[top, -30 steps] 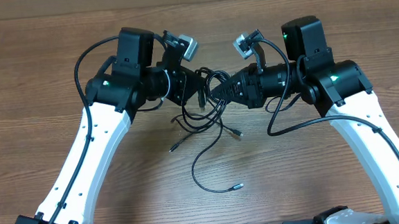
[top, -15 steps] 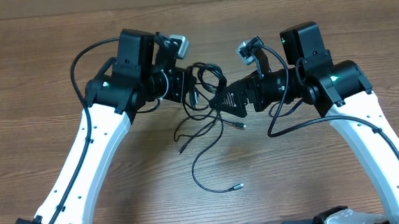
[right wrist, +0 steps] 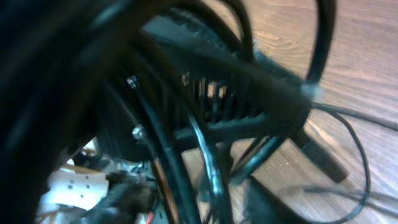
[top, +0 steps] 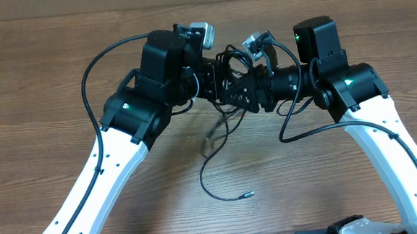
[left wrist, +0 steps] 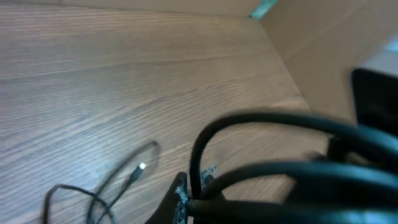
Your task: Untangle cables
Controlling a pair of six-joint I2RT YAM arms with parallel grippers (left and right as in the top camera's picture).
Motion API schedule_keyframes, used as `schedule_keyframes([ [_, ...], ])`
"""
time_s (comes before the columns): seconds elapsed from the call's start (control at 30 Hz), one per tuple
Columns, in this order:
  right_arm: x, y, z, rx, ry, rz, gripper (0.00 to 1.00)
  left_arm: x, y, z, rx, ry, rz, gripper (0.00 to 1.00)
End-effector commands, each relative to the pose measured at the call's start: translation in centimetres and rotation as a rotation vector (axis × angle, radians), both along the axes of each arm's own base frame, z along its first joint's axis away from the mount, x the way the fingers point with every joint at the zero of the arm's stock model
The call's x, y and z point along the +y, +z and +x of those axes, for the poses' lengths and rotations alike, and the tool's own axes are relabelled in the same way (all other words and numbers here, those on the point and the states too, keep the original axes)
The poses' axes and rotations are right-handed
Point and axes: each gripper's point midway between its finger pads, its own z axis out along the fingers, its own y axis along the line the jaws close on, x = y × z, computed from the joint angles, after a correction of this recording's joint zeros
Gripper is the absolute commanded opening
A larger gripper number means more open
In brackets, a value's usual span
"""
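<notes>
Thin black cables [top: 230, 60], tangled loops

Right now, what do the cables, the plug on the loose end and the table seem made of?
The cables: thin black cords, matte jacket, likely rubber or plastic; they fall in soft loops. The plug: small and silvery with a pale glint, probably metal. The table: brown with grain lines and low sheen, wood or wood-look laminate; I cannot tell which.
</notes>
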Motion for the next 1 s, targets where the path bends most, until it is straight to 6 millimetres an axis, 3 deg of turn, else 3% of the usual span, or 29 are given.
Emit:
schedule_keyframes([
  [0.0, 0.3, 0.7, -0.7, -0.004, 0.028, 0.02, 0.18, 1.5, 1.4, 1.0, -0.044, 0.089, 0.003, 0.04],
  [0.03, 0.1, 0.3, -0.8, 0.014, 0.022, 0.006, 0.1, 2.2, 1.4, 1.5, -0.049, 0.12, 0.014, 0.04],
  [0.1, -0.1, -0.2, -0.9, 0.034, 0.008, -0.016, 0.04, 3.4, 1.3, 2.3, -0.057, 0.17, 0.033, 0.04],
  [0.37, -0.4, -0.9, -1.3, 0.072, -0.003, -0.043, 0.04, 11.1, 0.8, 5.8, -0.108, 0.503, 0.186, 0.04],
  [0.43, -0.4, -0.9, -1.2, 0.071, -0.003, -0.043, 0.04, 11.8, 0.8, 6.0, -0.111, 0.522, 0.194, 0.13],
  [0.47, -0.4, -0.9, -1.2, 0.067, -0.006, -0.045, 0.04, 12.1, 0.7, 6.0, -0.112, 0.522, 0.205, 0.25],
  [0.57, -0.5, -0.9, -1.0, 0.063, -0.011, -0.048, 0.04, 12.3, 0.0, 5.6, -0.111, 0.491, 0.263, 0.31],
  [0.67, -0.5, -0.9, -1.0, 0.063, -0.011, -0.048, 0.04, 11.9, -1.0, 4.8, -0.062, 0.454, 0.27, 0.66],
  [0.73, -0.5, -1.0, -0.9, 0.062, -0.021, -0.055, 0.04, 10.9, -1.9, 3.8, -0.007, 0.384, 0.252, 0.67],
  [0.83, -0.8, -1.2, 0.2, 0.089, -0.093, -0.07, 0.04, 9.1, -3.0, 1.8, 0.081, 0.268, 0.212, 0.6],
  [0.97, -1.6, -1.5, 2.3, 0.161, -0.265, -0.094, 0.04, 7.1, -3.5, -0.2, 0.125, 0.113, 0.177, 0.66],
])
